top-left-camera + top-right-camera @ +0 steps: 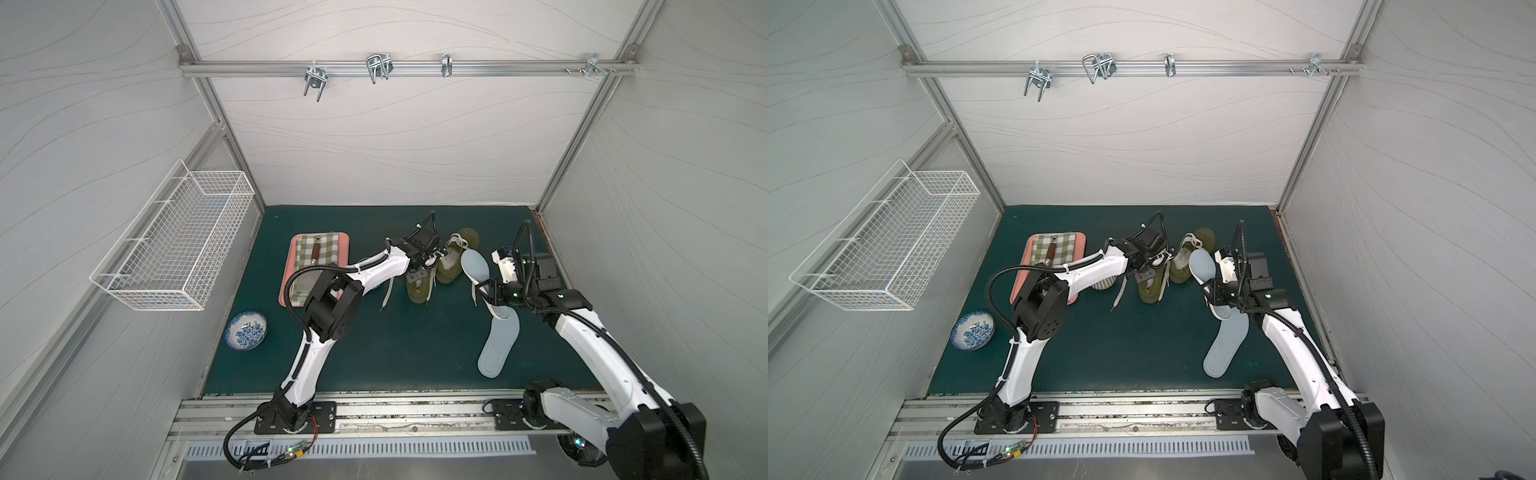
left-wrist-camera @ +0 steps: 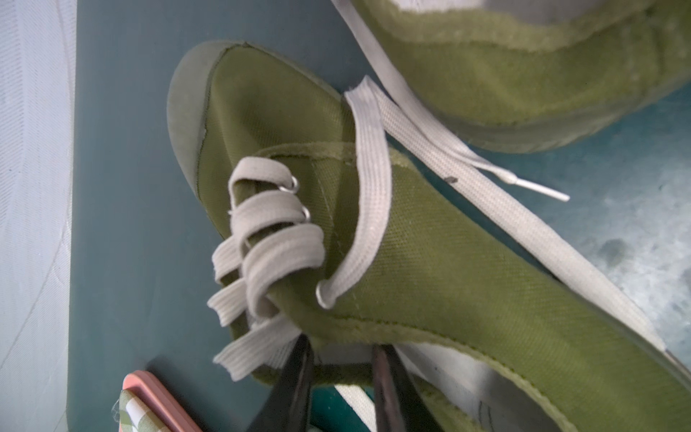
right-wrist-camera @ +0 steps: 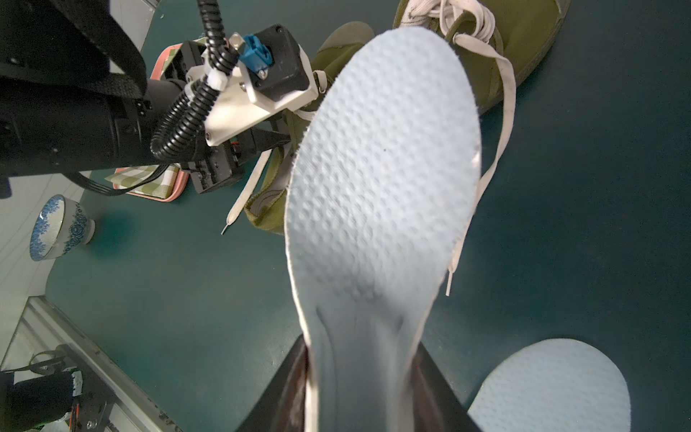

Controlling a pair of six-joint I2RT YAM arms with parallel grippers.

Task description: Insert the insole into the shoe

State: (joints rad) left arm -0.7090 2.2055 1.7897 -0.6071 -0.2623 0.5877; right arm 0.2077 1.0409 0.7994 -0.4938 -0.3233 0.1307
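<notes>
Robot arm readies a pale blue insole: the right gripper pinches it across its narrow waist and holds it clear of the table, toe end aimed at two olive canvas shoes near the middle of the far edge. The left gripper has its slightly parted fingers at the mouth of the shoe nearer the front, close by its loose white laces. The second shoe stands just beside it, toward the far edge. A second insole lies flat near the right edge. Toward the far left corner, a pink tray carries a checked cloth. A blue-patterned bowl sits by the left edge.
</notes>
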